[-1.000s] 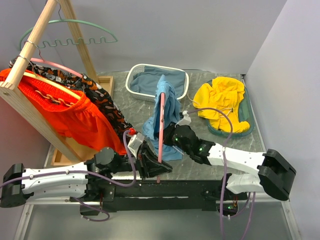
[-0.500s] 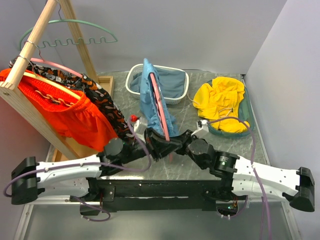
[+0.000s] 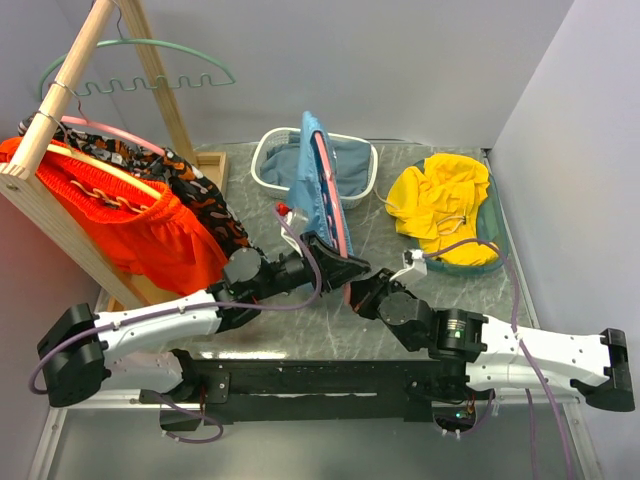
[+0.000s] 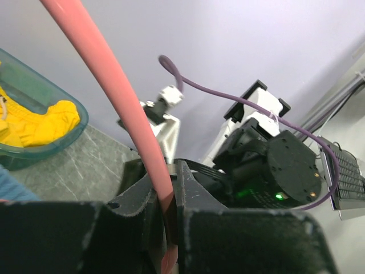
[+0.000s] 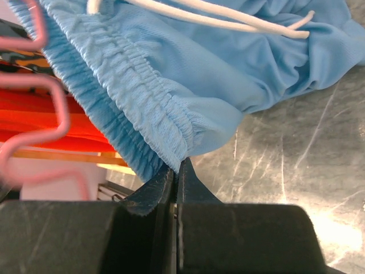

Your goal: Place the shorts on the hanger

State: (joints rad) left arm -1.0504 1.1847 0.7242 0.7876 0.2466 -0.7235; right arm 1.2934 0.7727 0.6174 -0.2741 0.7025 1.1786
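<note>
My left gripper (image 4: 166, 197) is clamped on the thin pink hanger (image 3: 330, 185), its 2 fingers (image 4: 197, 205) tight against the rod. The rod rises out of my jaws and its long axis leans away from my bases, toward the far wall. In the top view it stands edge-on over the basket beyond my fingertips.

The light blue soft shorts (image 5: 228, 74) hang along that rod, draped down its length, with the gathered waistband and white drawstring (image 5: 228, 20) turned toward my right wrist. The hanger's wavy lower bar shows just beside the waistband.

My right gripper (image 5: 175, 171) sits just beside the left one, low under the shorts. Its jaws are pressed together with no gap, the tips touching the lower corner of the elastic band. I cannot tell whether any cloth is pinched between them.

Below my right gripper lies the grey marbled tabletop (image 5: 296, 148). Beyond both grippers stands a white-rimmed basket (image 3: 374, 165) holding a blue-grey cloth. To the right of it a teal basin (image 4: 23, 155) holds a yellow garment (image 3: 445, 200). Well to the left of my left gripper a wooden rack (image 3: 62, 85) carries bright orange shorts (image 3: 140, 240), a dark patterned garment (image 3: 195, 195) and a green hanger (image 3: 150, 43). Plain pale walls close the back and right.
</note>
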